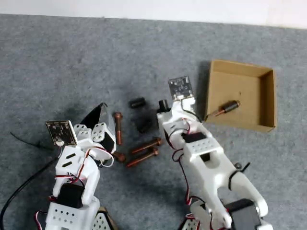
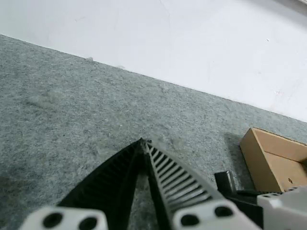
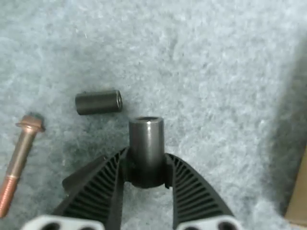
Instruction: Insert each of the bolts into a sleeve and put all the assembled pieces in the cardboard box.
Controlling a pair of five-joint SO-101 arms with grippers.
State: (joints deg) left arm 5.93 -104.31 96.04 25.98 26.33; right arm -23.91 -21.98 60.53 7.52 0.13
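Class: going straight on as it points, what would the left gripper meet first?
Probably nothing but the grey mat: ahead of the left gripper the way looks free, though depth is unclear.

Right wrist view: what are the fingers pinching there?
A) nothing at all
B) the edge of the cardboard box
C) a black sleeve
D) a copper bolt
C: the fingers of the right gripper are closed on either side of a black sleeve, while the copper bolt lies loose and untouched off to one side.
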